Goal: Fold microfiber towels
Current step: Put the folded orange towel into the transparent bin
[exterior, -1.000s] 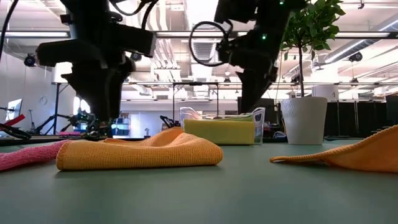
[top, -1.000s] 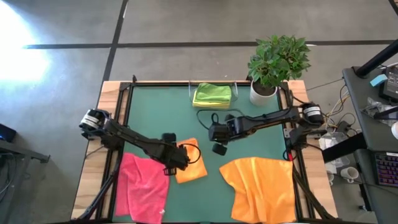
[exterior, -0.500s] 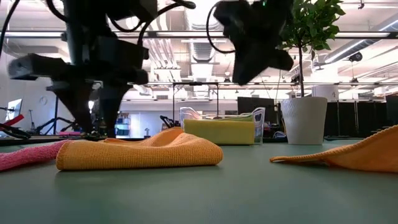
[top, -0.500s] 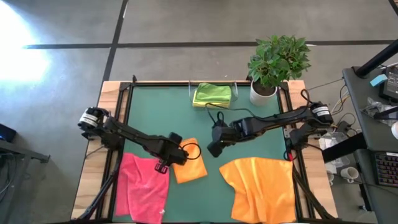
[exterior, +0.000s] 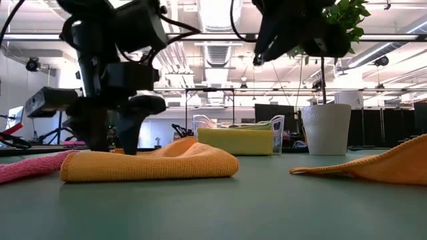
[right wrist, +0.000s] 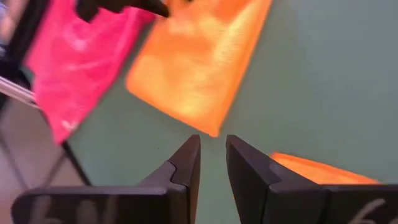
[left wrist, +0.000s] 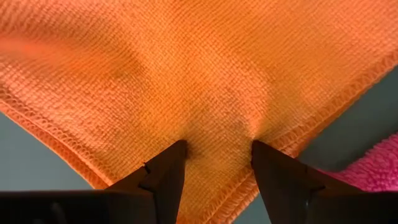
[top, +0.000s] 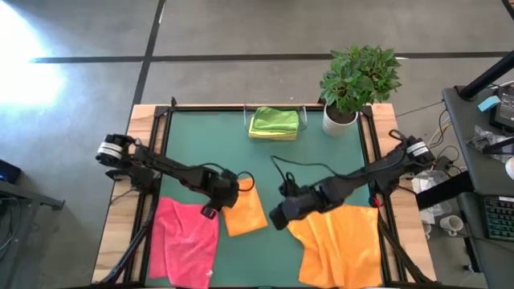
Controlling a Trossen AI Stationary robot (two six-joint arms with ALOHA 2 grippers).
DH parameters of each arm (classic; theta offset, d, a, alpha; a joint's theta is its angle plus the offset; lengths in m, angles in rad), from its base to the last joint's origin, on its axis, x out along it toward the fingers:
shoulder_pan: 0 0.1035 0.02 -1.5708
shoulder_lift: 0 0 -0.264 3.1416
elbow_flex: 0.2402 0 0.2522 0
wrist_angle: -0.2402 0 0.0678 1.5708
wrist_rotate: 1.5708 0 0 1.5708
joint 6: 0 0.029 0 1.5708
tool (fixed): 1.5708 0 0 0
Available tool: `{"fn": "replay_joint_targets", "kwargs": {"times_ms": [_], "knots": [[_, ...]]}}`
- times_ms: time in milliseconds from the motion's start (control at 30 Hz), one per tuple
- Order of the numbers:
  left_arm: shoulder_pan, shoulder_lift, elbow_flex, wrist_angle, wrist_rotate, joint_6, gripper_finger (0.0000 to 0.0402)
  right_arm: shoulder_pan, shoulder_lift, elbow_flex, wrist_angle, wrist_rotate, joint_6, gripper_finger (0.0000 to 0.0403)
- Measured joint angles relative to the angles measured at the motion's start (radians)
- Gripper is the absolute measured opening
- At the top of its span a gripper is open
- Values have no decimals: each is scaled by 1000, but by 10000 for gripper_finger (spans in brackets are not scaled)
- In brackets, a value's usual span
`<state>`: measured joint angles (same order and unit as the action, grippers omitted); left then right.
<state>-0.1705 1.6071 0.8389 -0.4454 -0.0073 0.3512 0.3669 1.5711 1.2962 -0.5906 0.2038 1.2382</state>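
Four towels in view: a folded orange towel (top: 246, 213), a spread orange towel (top: 337, 245), a pink towel (top: 185, 241) and a stack of lime green towel (top: 275, 119) on a yellow one.
Folded orange towel: lower centre of the high view, on the green mat (top: 321, 160), its left edge just beside the pink towel.
Pink towel: lower left of the high view, loosely spread, its lower part reaching the front edge of the worktop (top: 120, 241).
Spread orange towel: lower right of the high view, unfolded, rumpled along its upper edge.
Lime green and yellow stack: top centre of the high view, in a clear holder (exterior: 277, 133) beside the potted plant (top: 357, 80).
Left end effector (top: 226, 197): at the upper left corner of the folded orange towel; in the left wrist view its fingers (left wrist: 163, 177) stand apart, pressed into the cloth near a hemmed corner, not pinching it.
Right end effector (top: 281, 215): at the upper left corner of the spread orange towel, between the two orange towels; in the right wrist view its fingers (right wrist: 186, 163) are close together with a thin gap, holding nothing.
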Motion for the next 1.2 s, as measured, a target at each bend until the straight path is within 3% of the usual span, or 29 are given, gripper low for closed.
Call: {"fn": "replay_joint_targets", "kwargs": {"times_ms": [233, 467, 567, 933, 1200], "knots": [[16, -6, -33, 31, 37, -46, 144, 62, 1, -106, 316, 105, 79, 68], [20, -5, -33, 30, 72, -359, 96, 62, 99, -193, 598, 137, 142, 68], [21, -4, -34, 29, 75, -388, 84, 61, 160, -195, 642, 137, 176, 68], [22, -3, -35, 34, 75, -388, 81, 47, 372, -60, 614, 83, 237, 65], [22, -17, -38, 29, 83, -389, 81, 25, 464, 131, 278, 86, 271, 26]]}}
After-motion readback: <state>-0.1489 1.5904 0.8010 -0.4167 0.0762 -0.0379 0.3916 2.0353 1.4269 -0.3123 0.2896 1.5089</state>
